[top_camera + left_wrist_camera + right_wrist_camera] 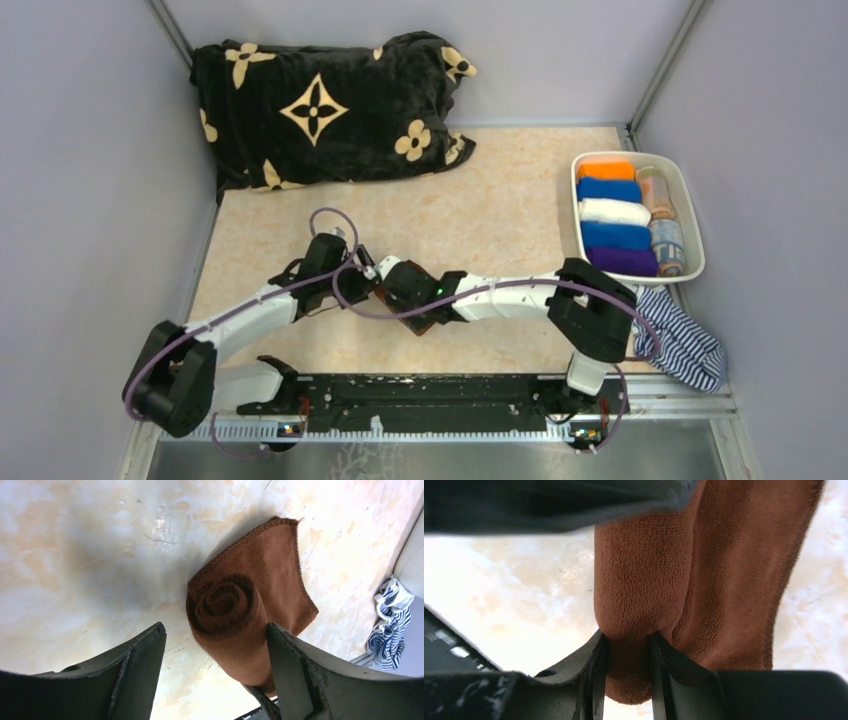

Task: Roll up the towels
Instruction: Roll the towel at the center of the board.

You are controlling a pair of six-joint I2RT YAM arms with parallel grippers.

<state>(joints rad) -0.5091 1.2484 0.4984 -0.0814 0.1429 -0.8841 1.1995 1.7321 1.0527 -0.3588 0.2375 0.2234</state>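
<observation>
Although the top view hides nearly all of the brown towel [280,565] beneath the two wrists that meet at the middle of the worktop [500,190], the wrist cameras show it plainly. From the left wrist, its rolled end faces the lens as a tight spiral, with a flat unrolled tail lying on the marbled surface beyond. The left jaws stand released, wide to either side of the roll, one finger clear of it and the other just beside it; whether that one touches I cannot tell. From the right wrist, the right jaws are clenched on the roll at one end, the cloth pinched between both fingers. Only the top view gives the rest. One white tray [628,156] at the right edge holds seven rolls. Five plain ones lie in a column: an orange roll [605,170], a blue roll [608,190], a white roll [613,212], a second blue roll [615,236] and a purple roll [622,261]. Beside them lie a peach printed roll [655,190] and a pale blue printed roll [667,243]. One striped cloth [690,350] lies crumpled just beside the tray's near end, also glimpsed at the edge of the left wrist view. One black blanket [320,105] with beige flowers fills the far left corner.
</observation>
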